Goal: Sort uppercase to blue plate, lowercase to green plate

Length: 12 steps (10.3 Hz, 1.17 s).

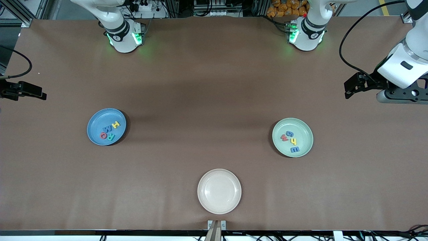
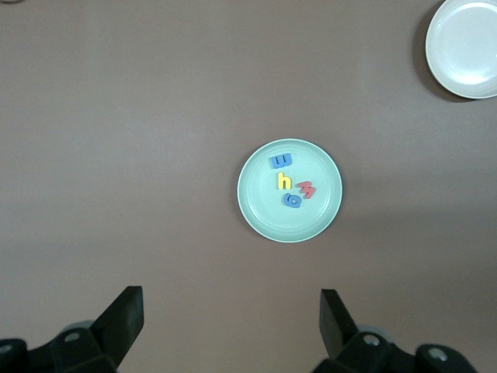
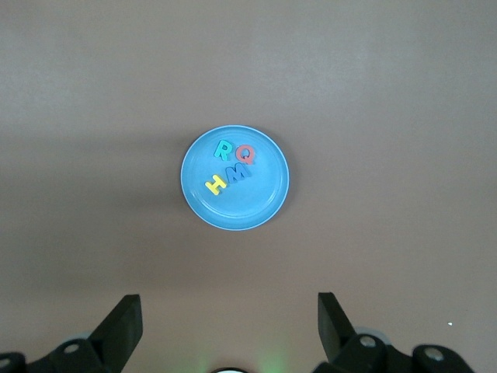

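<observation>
The blue plate [image 1: 97,127] [image 3: 241,208] lies toward the right arm's end of the table and holds the uppercase letters: yellow H [image 1: 116,124] [image 3: 215,185], blue M [image 1: 107,129] [image 3: 238,172], teal R [image 1: 111,137] [image 3: 224,149] and red Q [image 1: 103,135] [image 3: 243,155]. The green plate [image 1: 305,134] [image 2: 260,217] lies toward the left arm's end and holds the lowercase letters: yellow h [image 1: 293,141] [image 2: 284,182], blue g [image 1: 289,133] [image 2: 292,200], red w [image 1: 284,137] [image 2: 306,189] and blue m [image 1: 294,149] [image 2: 280,162]. My left gripper [image 2: 231,299] hangs open and empty high over its end of the table. My right gripper [image 3: 229,303] hangs open and empty high over its own end.
A larger cream plate [image 1: 219,190] [image 2: 466,47] sits empty near the table's front edge, nearer to the front camera than both coloured plates. The left arm's wrist [image 1: 401,73] shows at one side edge of the front view, with a black cable looping above it.
</observation>
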Tool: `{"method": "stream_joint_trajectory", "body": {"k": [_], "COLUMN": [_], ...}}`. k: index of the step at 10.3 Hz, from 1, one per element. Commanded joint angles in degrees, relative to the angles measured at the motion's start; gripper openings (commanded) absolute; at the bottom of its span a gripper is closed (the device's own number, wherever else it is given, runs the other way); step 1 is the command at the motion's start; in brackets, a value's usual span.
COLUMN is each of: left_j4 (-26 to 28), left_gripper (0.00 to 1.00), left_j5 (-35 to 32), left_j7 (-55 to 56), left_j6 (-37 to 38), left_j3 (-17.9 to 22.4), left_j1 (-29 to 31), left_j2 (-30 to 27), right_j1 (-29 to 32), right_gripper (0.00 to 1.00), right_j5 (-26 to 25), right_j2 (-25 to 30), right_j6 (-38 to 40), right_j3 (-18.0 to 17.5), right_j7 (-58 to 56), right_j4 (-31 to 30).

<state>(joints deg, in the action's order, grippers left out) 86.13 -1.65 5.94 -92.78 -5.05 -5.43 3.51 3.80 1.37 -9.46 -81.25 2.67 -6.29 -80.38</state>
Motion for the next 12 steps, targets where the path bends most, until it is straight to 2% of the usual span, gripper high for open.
{"method": "stream_joint_trajectory", "body": {"k": [1, 12], "left_j4": [-1.0, -0.9], "left_gripper": [1.0, 1.0], "left_j5": [1.3, 1.2], "left_j7": [-0.2, -0.1], "left_j6": [-0.2, -1.2], "left_j3": [0.0, -0.1], "left_j1": [0.1, -0.1], "left_j2": [0.4, 0.4], "right_j1": [0.2, 0.3], "right_gripper": [1.0, 1.0], "right_j5": [-0.6, -0.7], "right_j2": [0.0, 0.1], "right_j6": [0.2, 0.2], "right_j3": [-0.6, -0.5], "right_j7": [-0.1, -0.6], "right_j4": [1.3, 1.5]}}
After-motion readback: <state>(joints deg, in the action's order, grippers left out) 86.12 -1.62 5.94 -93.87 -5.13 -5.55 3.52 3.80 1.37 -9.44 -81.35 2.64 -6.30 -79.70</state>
